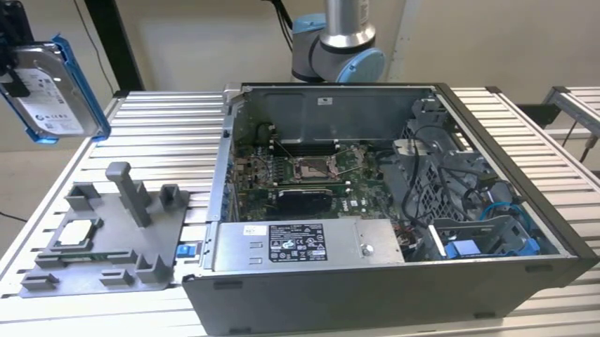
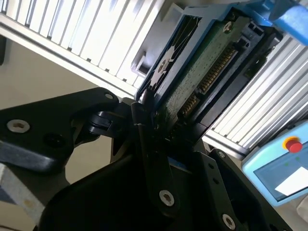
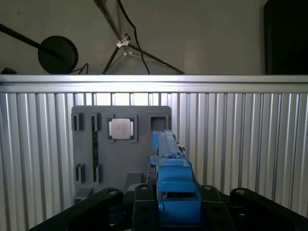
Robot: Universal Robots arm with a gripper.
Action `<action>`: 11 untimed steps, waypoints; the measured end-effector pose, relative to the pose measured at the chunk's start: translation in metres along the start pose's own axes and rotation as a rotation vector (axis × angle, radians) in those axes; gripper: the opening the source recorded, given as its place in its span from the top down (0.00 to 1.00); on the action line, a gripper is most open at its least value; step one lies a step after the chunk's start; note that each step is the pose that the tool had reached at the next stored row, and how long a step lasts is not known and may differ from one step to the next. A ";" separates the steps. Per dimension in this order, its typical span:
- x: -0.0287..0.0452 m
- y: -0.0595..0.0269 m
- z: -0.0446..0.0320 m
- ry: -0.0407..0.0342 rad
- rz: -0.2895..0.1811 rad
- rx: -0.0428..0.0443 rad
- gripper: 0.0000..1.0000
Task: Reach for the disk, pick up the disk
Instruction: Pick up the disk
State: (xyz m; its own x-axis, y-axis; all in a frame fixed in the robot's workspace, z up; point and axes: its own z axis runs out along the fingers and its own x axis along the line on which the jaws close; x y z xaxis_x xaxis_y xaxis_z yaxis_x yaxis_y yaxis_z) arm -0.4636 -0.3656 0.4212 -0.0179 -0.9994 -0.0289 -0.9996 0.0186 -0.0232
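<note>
The gripper (image 2: 166,139) is closed on the disk (image 1: 52,84) and holds it at one short end. In the second wrist view, a black finger (image 2: 144,127) presses against the edge of the disk, and the green circuit board on its underside faces the camera. In the first wrist view the disk (image 3: 168,159) is seen on its edge, with the blue rail pointing away from the gripper.

In the exterior view the disk hangs in the air at the far upper left, clear of the tabletop (image 1: 168,133). It stands nearly upright and a little tilted, with its white label toward the camera and blue rails along its long sides.

Below it, on the exterior view's left part of the tabletop, lies a grey holder plate (image 1: 103,239) with several posts and pockets. A small square chip (image 1: 75,233) sits in one pocket of this plate.

On the exterior view's right of the plate stands an open computer case (image 1: 375,302), with its motherboard (image 1: 310,175) visible inside. A grey metal box (image 1: 300,242) with a black-and-white sticker lies along the near wall of the case, and blue cables (image 1: 511,210) run in the compartment at the exterior view's right. The base of the arm (image 1: 338,42) rises behind the case.
</note>
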 end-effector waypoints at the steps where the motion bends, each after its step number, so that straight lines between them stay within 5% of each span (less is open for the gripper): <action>1: 0.0000 0.0000 -0.0004 0.0000 0.000 0.0000 1.00; 11: -0.0003 -0.0002 -0.0103 -0.0002 0.000 -0.0001 1.00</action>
State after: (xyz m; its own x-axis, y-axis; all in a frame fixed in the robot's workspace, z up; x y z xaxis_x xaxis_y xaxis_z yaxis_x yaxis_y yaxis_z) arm -0.4637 -0.3656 0.4315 -0.0179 -0.9994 -0.0292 -0.9996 0.0185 -0.0231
